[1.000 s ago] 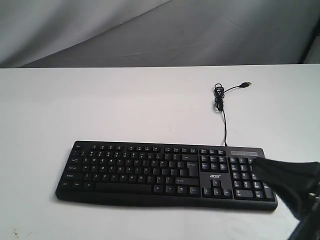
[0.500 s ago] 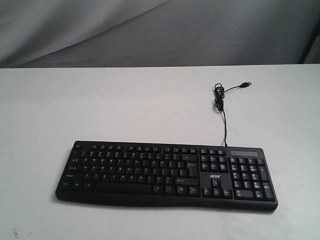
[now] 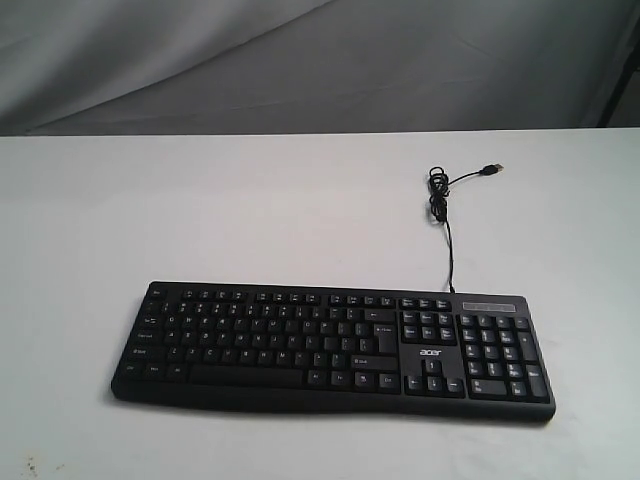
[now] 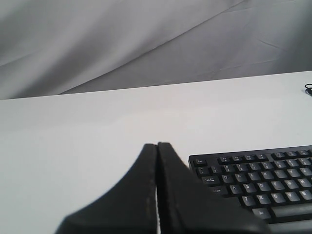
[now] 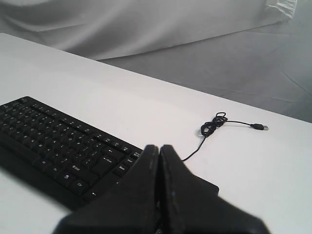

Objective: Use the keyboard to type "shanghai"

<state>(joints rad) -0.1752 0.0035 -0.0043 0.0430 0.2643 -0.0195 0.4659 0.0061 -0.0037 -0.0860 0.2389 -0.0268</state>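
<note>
The black keyboard (image 3: 330,348) lies along the front of the white table (image 3: 250,210), number pad to the right. Its thin cable (image 3: 447,235) runs back to a coiled bundle and a USB plug (image 3: 492,169). Neither gripper shows in the exterior view. In the left wrist view my left gripper (image 4: 157,146) is shut with nothing in it, off the keyboard's (image 4: 258,180) Esc corner. In the right wrist view my right gripper (image 5: 158,148) is shut and empty, held back from the keyboard's (image 5: 58,146) number-pad end, which its fingers hide. The cable (image 5: 214,126) lies beyond it.
A grey cloth backdrop (image 3: 300,60) hangs behind the table's far edge. A few small dark specks (image 3: 30,466) mark the table at the front left corner.
The right gripper, over the number pad one second ago, has drawn back out of the exterior view. The keyboard and cable have not moved.
</note>
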